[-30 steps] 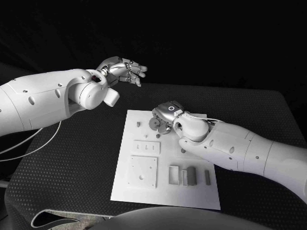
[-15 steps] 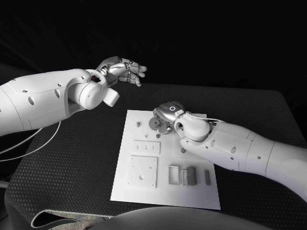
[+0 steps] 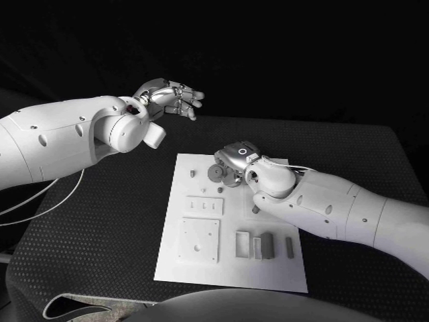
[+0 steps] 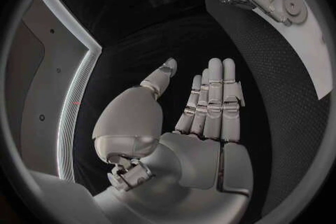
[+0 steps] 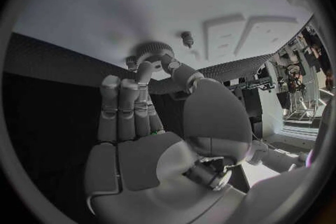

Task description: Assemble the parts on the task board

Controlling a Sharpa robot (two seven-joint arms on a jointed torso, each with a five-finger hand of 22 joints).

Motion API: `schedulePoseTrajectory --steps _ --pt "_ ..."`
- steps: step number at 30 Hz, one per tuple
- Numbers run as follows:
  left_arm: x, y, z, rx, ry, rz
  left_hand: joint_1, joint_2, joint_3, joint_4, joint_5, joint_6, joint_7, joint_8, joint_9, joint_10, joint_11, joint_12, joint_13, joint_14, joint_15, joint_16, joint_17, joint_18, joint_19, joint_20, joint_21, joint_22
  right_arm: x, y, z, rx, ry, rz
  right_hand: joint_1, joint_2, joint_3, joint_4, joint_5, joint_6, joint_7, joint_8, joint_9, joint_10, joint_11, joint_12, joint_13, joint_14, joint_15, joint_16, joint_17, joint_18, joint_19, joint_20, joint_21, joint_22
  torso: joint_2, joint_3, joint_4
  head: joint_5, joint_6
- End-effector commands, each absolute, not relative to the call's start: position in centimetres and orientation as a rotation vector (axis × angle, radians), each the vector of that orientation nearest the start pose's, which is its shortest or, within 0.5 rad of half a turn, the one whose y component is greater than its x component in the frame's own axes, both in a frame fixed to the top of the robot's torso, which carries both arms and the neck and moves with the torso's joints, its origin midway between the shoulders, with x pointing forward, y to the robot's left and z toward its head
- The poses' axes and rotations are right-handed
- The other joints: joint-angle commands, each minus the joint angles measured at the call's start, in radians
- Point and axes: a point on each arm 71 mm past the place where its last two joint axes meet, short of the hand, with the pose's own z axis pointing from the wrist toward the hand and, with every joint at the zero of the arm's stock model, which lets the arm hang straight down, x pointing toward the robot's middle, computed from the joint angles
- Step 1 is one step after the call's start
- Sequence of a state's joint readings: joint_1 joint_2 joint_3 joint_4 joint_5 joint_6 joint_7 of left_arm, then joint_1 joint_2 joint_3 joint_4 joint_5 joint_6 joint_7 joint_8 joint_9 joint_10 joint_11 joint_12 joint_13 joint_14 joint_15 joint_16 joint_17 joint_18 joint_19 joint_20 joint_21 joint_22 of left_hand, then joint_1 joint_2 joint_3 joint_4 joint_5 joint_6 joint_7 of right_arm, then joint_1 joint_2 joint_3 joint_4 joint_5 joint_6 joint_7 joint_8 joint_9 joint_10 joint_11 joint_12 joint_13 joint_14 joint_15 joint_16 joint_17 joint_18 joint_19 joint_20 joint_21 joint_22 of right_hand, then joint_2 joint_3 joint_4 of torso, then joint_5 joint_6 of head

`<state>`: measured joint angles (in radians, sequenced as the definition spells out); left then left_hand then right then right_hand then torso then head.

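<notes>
One gear (image 3: 218,174) sits at the board's (image 3: 200,268) far edge, pinched at its rim by the right hand (image 3: 236,161); left hand (image 3: 168,98) raised beyond the board, well apart, fingers loosely extended, holding nothing

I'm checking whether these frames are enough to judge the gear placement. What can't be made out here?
- Head view: the right hand covers part of the gear, so its seating on the task board is unclear.
- Right wrist view: a finger crosses the gear; whether it is gripped or only touched is unclear.
- Head view: the right arm hides the board's right middle.
- Left hand: open, holding nothing.
</notes>
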<state>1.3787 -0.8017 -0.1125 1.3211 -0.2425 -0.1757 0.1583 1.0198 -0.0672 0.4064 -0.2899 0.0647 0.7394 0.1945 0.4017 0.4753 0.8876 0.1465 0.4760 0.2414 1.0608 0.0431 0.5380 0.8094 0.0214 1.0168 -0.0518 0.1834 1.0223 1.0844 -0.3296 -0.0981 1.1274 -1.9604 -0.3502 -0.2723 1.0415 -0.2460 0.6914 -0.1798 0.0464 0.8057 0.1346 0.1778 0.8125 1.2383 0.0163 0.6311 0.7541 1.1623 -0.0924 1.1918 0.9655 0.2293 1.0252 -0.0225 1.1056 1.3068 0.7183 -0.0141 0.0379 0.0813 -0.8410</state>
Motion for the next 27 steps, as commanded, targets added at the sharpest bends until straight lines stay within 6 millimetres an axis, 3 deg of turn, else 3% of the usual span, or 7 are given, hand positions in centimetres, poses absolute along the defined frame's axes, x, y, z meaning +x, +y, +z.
schedulePoseTrajectory --steps 1,17,20,23,27 --pt "54.2 24.1 -13.4 -0.838 1.629 -1.311 -0.007 -0.001 -0.006 0.001 -0.005 -0.009 0.012 -0.005 -0.002 -0.008 0.002 -0.006 0.001 -0.009 0.0 0.005 -0.002 0.014 0.0 -0.005 -0.004 0.001 49.2 -3.6 -26.5 -0.563 1.521 0.452 0.003 -0.005 0.005 -0.002 0.002 -0.008 0.003 -0.006 -0.002 0.0 0.006 0.004 -0.001 0.001 0.008 0.005 -0.001 0.033 0.0 0.0 -0.005 0.001 0.0 -0.0011 0.0004 0.003 0.001" --pt "54.2 24.1 -13.4 -0.838 1.628 -1.311 -0.008 -0.001 -0.007 0.0 -0.006 -0.01 0.012 -0.005 -0.002 -0.009 0.002 -0.006 0.001 -0.009 0.0 0.005 -0.002 0.014 0.001 -0.005 -0.005 0.001 49.3 -4.2 -27.0 -0.551 1.581 0.459 -0.003 0.007 0.004 0.006 0.002 0.014 0.003 -0.005 -0.007 0.0 0.006 0.007 -0.002 0.002 0.008 0.007 -0.001 0.033 0.001 0.001 -0.004 0.002 0.0 -0.0006 0.0001 0.003 0.001" --pt "54.2 24.1 -13.4 -0.839 1.628 -1.31 -0.008 0.0 -0.007 0.0 -0.006 -0.01 0.012 -0.005 -0.002 -0.009 0.002 -0.006 0.001 -0.009 0.0 0.005 -0.002 0.014 0.001 -0.005 -0.005 0.001 49.6 -4.4 -27.2 -0.547 1.604 0.456 -0.007 0.023 0.006 0.013 0.002 0.029 0.001 -0.002 -0.009 -0.001 0.005 0.007 -0.002 0.001 0.007 0.007 -0.001 0.033 0.0 0.002 -0.004 0.003 0.0 -0.0008 -0.001 0.003 0.002" --pt "54.2 24.0 -13.4 -0.837 1.63 -1.313 -0.008 0.0 -0.007 0.0 -0.006 -0.01 0.012 -0.005 -0.002 -0.009 0.002 -0.006 0.001 -0.009 0.0 0.005 -0.002 0.014 0.001 -0.005 -0.005 0.001 49.6 -4.3 -27.3 -0.549 1.622 0.457 -0.013 0.034 0.004 0.017 0.002 0.021 0.002 -0.016 -0.022 -0.006 0.005 0.006 -0.002 -0.004 0.007 0.007 0.0 0.033 -0.004 0.002 -0.005 0.004 0.0 -0.0003 -0.0014 0.003 0.002" --pt "54.2 23.9 -13.4 -0.837 1.63 -1.313 -0.008 0.0 -0.007 0.0 -0.006 -0.01 0.012 -0.005 -0.002 -0.009 0.002 -0.006 0.001 -0.009 0.0 0.005 -0.002 0.014 0.001 -0.005 -0.005 0.001 49.6 -4.0 -27.3 -0.544 1.62 0.467 -0.023 0.02 0.003 0.028 0.002 -0.02 0.002 -0.049 -0.047 -0.008 0.005 0.007 -0.002 -0.008 0.008 0.008 0.0 0.033 -0.006 0.004 -0.006 0.004 0.0 0.0001 -0.0005 0.003 0.002"
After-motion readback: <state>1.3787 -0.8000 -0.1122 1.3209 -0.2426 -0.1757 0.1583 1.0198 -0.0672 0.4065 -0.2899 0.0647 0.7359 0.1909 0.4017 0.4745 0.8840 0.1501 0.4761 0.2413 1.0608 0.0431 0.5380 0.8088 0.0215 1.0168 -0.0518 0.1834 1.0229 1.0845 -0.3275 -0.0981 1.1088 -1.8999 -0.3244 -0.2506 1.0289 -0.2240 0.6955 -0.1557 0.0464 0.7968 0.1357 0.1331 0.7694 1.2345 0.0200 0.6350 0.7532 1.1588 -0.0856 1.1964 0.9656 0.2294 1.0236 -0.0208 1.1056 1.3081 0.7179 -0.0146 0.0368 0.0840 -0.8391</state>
